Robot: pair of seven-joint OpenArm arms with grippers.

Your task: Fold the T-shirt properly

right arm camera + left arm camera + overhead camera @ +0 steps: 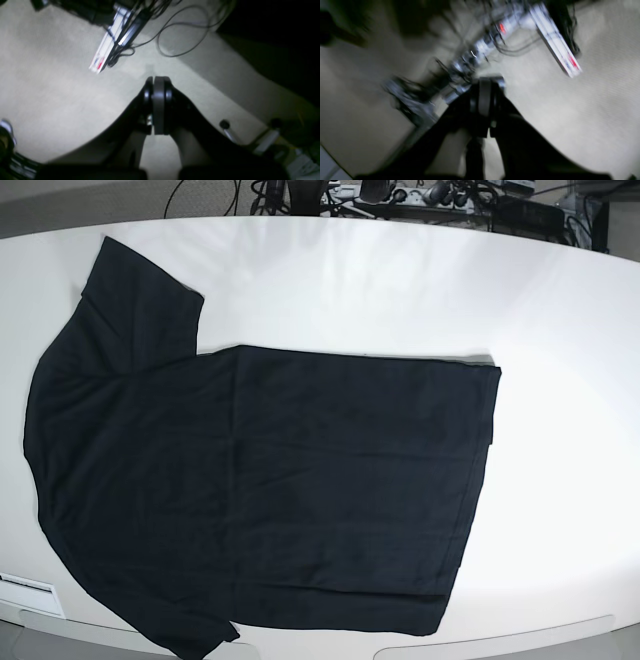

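The black T-shirt (280,480) lies spread flat on the white table (400,290) in the base view. One sleeve points to the far left corner, the other hangs at the front edge, and the hem faces right. Neither arm appears in that view. In the left wrist view, which is blurred, my left gripper (483,83) is shut with nothing between its pads, high over the carpet. My right gripper (158,82) is likewise shut and empty in the right wrist view. The T-shirt is not visible in either wrist view.
Below the left gripper lie a power strip (480,50) with tangled cables and a white bar with red marks (557,42). The same white bar (105,50) and loose cables (180,32) lie on the carpet in the right wrist view. More cables (400,195) run behind the table.
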